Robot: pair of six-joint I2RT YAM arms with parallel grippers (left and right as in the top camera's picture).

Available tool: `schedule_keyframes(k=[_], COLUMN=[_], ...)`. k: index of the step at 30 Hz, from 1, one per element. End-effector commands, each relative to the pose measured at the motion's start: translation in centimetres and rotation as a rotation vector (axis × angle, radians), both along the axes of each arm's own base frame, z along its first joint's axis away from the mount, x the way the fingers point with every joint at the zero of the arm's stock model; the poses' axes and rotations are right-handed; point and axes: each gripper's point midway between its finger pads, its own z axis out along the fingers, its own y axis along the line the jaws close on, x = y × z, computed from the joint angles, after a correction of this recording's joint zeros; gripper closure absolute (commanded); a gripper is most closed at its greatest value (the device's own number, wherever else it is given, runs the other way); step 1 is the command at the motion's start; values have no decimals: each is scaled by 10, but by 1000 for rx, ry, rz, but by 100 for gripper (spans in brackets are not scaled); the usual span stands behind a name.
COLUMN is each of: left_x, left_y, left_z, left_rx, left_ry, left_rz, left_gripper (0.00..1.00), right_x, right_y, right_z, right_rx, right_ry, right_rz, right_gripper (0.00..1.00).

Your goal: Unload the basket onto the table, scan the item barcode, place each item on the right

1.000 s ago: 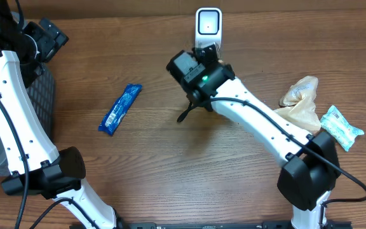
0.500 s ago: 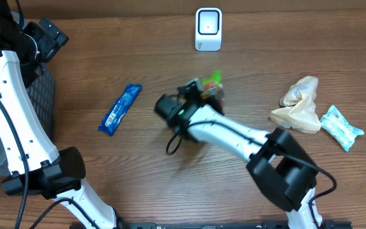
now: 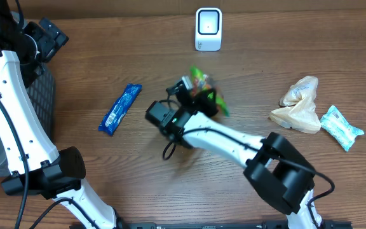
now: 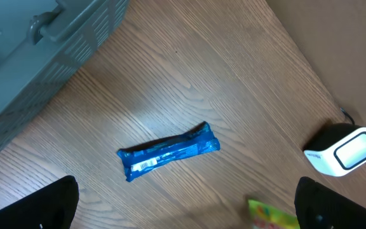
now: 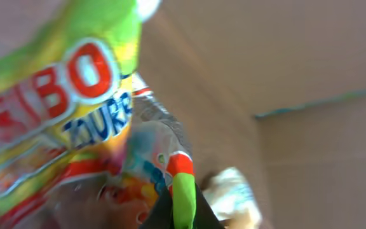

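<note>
Two grippers show. Our right gripper (image 3: 199, 89) is clenched on the gummy bag (image 3: 203, 86), held mid-table just near of the white scanner (image 3: 208, 28). Our left gripper (image 4: 186, 207) hangs released at far left, above a blue bar (image 4: 168, 151).

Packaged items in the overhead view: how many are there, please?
4: blue snack bar left of centre, Haribo bag in the right gripper, tan crumpled bag far right, teal packet beside it. The basket may hide more.

candy bag (image 5: 75, 102) | red "RIBO" | blue "ZOUR", both cut off
</note>
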Motion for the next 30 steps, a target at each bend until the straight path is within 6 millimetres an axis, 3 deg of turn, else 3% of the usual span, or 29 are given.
schedule_keyframes(k=[1,4,6,9,13,16,20,23,24,25,26,27,30], left_x=[-5,-5,-5,-5,-5,-5,-5,-5,-5,-5,-5,-5,-5], left_y=[-4,-4,-4,-4,-4,-4,-4,-4,-4,-4,-4,-4,-4], left_z=[13,13,13,13,13,13,13,13,13,13,13,13,13], left_rx=[5,5,5,5,5,5,5,5,5,5,5,5,5], left_ry=[-36,-36,-36,-36,-36,-36,-36,-36,-36,-36,-36,-36,-36], left_rz=[3,3,3,3,3,3,3,3,3,3,3,3,3], left_gripper=[0,0,0,0,0,0,0,0,0,0,0,0,0], right_x=[24,28,25,18,8,-4,-18,-34,-36,-40,-43,-44,-47], right_y=[-52,-62,-51,-33,-20,-14,9,35,38,44,47,49,52], right_z=[46,30,0,-30,-67,-76,-60,-50,-49,-49,-49,-49,-47], right_rx=[-123,-77,46,166,132,61,-30,-78,-80,-81,-80,-80,-88], right_ry=[-193,-111,25,144,218,254,183,129,128,125,124,123,119], right_rz=[-144,-161,-131,-96,-42,-15,56,129,138,154,164,169,180], right_gripper=[96,96,96,96,96,96,93,83,75,64,44,36,28])
